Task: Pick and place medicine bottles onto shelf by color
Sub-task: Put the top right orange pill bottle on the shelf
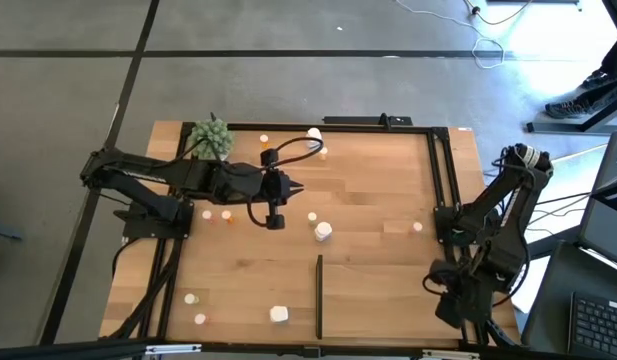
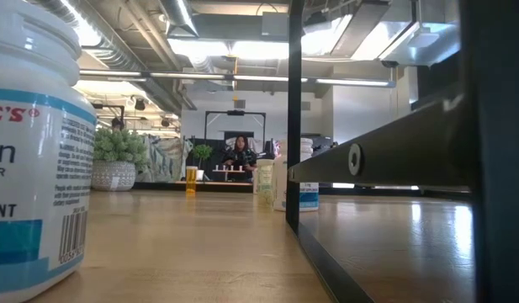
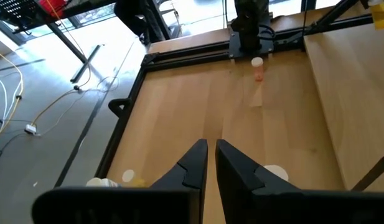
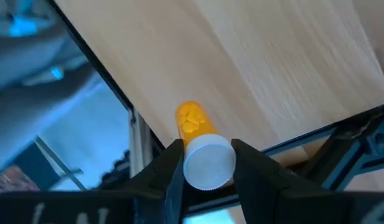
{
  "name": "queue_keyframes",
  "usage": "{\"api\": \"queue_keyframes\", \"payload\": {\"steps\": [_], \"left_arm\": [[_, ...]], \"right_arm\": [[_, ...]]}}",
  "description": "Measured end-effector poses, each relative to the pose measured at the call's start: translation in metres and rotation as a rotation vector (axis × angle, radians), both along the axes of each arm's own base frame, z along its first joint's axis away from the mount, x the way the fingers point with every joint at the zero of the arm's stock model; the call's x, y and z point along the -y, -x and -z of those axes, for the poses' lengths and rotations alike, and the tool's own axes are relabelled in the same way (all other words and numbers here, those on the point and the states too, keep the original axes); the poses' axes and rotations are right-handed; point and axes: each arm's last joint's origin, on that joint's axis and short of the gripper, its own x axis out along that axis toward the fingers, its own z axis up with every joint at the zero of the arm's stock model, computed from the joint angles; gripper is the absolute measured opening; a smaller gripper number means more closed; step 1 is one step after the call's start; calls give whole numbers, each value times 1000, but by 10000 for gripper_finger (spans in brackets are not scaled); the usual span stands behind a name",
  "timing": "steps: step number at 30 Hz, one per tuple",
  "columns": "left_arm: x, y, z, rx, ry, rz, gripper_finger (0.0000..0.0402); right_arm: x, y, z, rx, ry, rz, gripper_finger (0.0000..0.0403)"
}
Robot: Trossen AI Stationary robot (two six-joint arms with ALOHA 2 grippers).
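My right gripper (image 4: 207, 152) hangs over the table's near right corner (image 1: 454, 300), shut on an orange medicine bottle with a white cap (image 4: 193, 121). My left gripper (image 3: 210, 155) is shut on nothing and hovers above the table's middle (image 1: 294, 188). Below it stands a white bottle (image 1: 323, 232). Other small bottles stand on their bases around the table, such as an orange one (image 1: 226, 214) and a white one (image 1: 278, 314). The shelf (image 1: 378, 290), a pale wood panel with a black strip (image 1: 319, 295), fills the near right part. My right gripper pinches the orange bottle's white cap (image 4: 208, 163) between its two fingers, one on each side. The fingers come steeply from above. The bottle hangs below them, cap up and orange body down, clear of the wood beneath.
A green spiky plant ball (image 1: 211, 138) sits at the far left corner. Black frame rails (image 1: 438, 170) border the table. In the low view a big white bottle (image 2: 32, 143) stands close by and a person (image 2: 240, 151) sits far behind the table.
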Motion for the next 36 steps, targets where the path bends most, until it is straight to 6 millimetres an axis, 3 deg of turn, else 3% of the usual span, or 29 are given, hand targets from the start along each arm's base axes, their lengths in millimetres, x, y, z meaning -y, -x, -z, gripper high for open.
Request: {"api": "queue_keyframes", "payload": {"steps": [17, 25, 36], "left_arm": [[0, 1, 2, -24, -5, -2, 28], [0, 1, 2, -27, -5, -3, 28], [0, 1, 2, -28, -5, -3, 27]], "right_arm": [[-1, -3, 3, 153, 41, -422, 122], [-2, -6, 5, 184, 78, -448, 122], [-22, -16, 31, 162, 127, -523, 122]]}}
